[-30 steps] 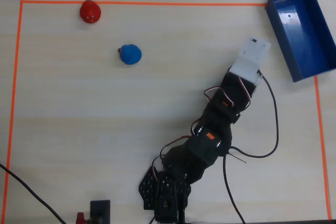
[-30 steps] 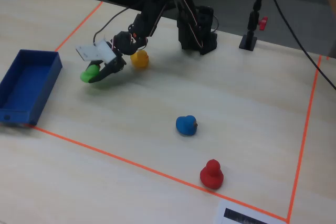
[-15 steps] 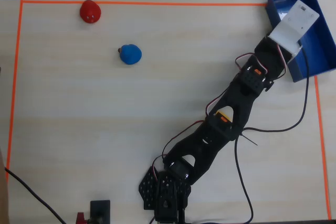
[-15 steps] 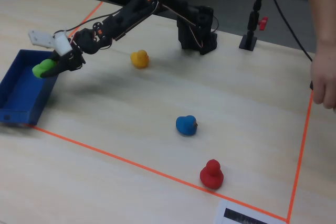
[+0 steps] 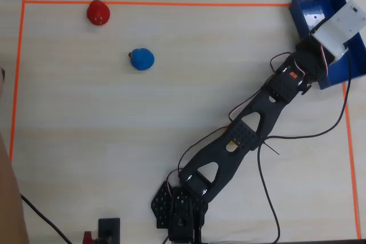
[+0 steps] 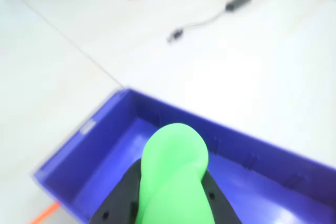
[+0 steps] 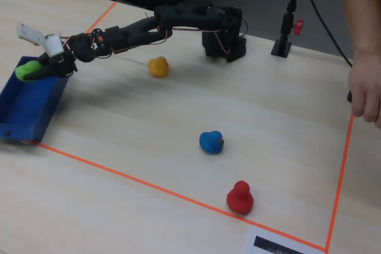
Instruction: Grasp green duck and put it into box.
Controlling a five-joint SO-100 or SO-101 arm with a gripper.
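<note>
Overhead view: a black jointed robot arm reaches from the bottom edge diagonally up to the right, its white wrist end over the deep blue rectangular open-top plastic box at the top right corner. The pale wooden counter is marked by an orange tape outline. A small rounded blue toy duck and a red toy duck sit well apart from the box, at upper left.

Wrist view: the black gripper is clenched around the small rounded bright green toy duck, which hangs above the box's open interior.

Fixed view: the arm stretches left from its base. The gripper holds the green duck over the far end of the box at far left. A yellow-orange toy duck sits under the arm, and a person's hand rests at the right edge.
</note>
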